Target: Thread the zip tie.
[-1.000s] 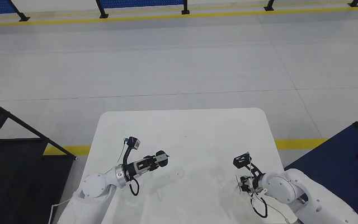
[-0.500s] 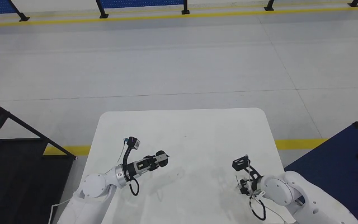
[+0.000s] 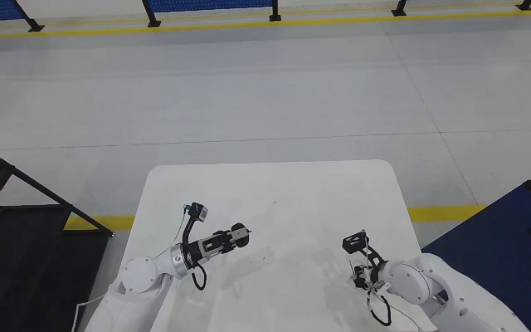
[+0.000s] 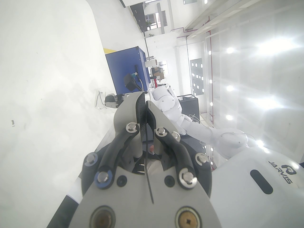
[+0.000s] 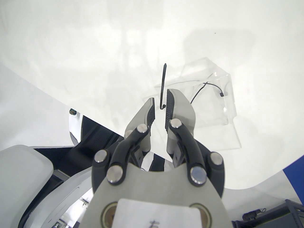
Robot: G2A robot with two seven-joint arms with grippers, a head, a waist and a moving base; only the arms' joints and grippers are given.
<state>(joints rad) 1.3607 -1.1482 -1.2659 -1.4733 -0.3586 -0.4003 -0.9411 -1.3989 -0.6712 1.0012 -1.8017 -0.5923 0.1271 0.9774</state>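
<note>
Black zip tie (image 4: 147,179) pinched in left gripper (image 4: 144,96) | right gripper (image 5: 161,96) narrowly apart, second tie (image 5: 163,84) in its gap

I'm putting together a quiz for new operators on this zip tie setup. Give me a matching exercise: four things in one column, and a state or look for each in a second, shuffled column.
Things
1. left end effector
2. right end effector
3. clear plastic holder
4. table

States
A. white, with rounded corners
B. open, a short black strip at its fingertips
C. shut on a thin black strip
D. transparent, resting on the table with a thin black tie in it

Pairs: 1-C, 2-B, 3-D, 4-A
</note>
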